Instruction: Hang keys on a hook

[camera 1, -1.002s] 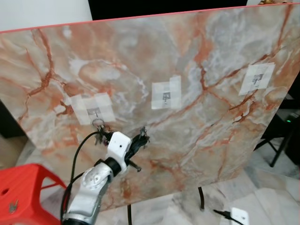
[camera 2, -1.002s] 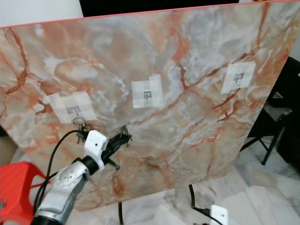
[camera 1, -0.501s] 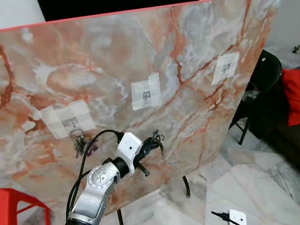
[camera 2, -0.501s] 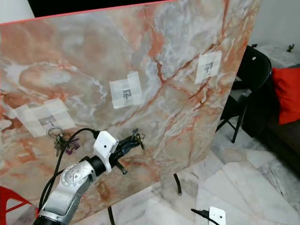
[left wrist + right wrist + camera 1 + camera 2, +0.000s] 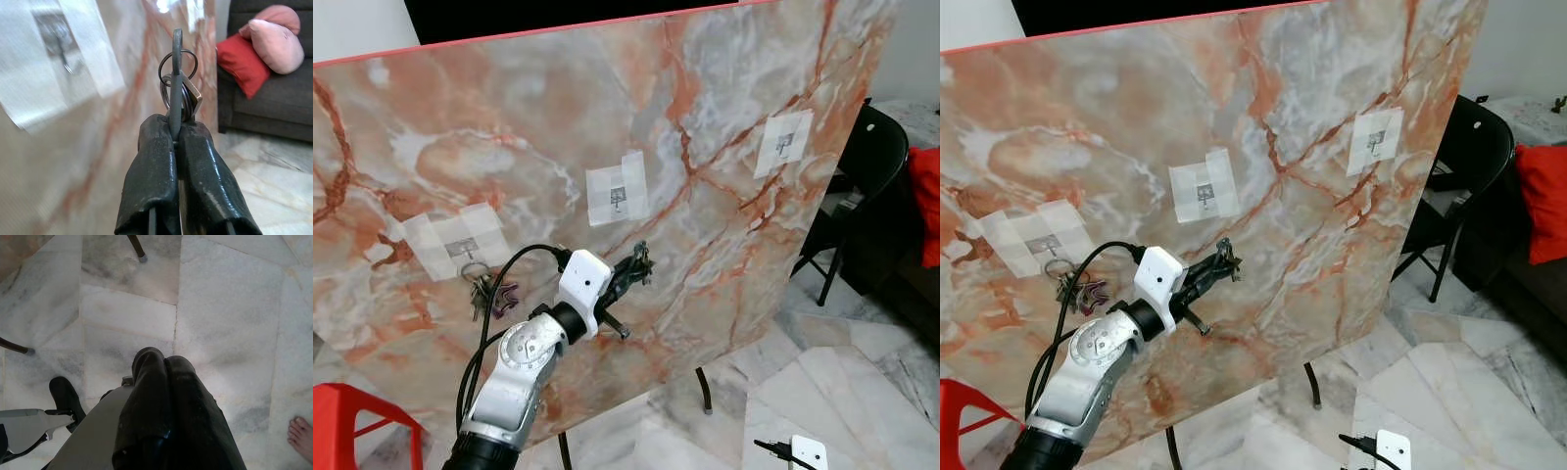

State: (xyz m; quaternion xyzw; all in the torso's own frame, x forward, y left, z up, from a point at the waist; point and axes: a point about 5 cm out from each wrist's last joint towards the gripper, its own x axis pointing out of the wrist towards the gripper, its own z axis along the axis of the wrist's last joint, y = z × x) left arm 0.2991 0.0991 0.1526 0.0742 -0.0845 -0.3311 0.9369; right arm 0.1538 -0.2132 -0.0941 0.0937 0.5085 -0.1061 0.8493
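A key bunch (image 5: 177, 83) is pinched between the left gripper's (image 5: 636, 268) jaws, just below the middle hook (image 5: 618, 196) of the marble board (image 5: 724, 117). The right gripper (image 5: 164, 377) is pressed shut above the floor (image 5: 230, 308).

- the marble board (image 5: 724, 127) stands upright as a wall straight ahead; nothing passes through it, only along its face
- left hook (image 5: 467, 247) is already taken by a bunch of keys (image 5: 489, 296) hanging below it
- middle hook (image 5: 618, 195) is bare, with open board all round it; the left gripper (image 5: 640, 265), shut on a set of keys (image 5: 177, 73), hangs just below it
- right hook (image 5: 780, 144) is bare too, well apart
- a black chair (image 5: 862, 186) crowds the board's right edge
- a red stool (image 5: 357, 421) stands low on the left
- open marble floor (image 5: 234, 308) lies under the right gripper (image 5: 164, 396)
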